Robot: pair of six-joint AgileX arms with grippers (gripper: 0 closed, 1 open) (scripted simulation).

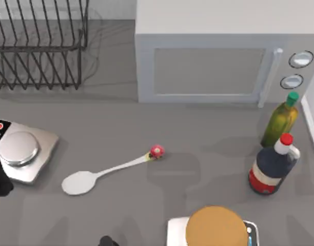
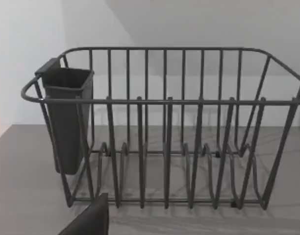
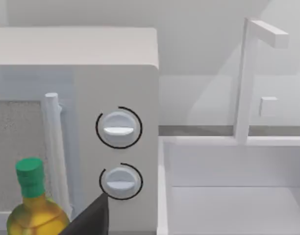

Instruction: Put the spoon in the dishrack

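Spoon [image 1: 103, 171] lies flat near the counter's [image 1: 198, 128] middle, bowl toward its left edge; dishrack [image 1: 39, 46] stands at the far left corner. Whether either hand is open, I cannot tell.

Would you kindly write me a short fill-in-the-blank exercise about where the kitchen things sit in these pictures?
1. The spoon lies flat on the ____, not in the dishrack.
2. The knob at the end of the spoon's handle is ____.
3. The olive-oil bottle has a ____ cap.
4. The microwave has ____ round dials.

Missing words: table; red-pink; green; two
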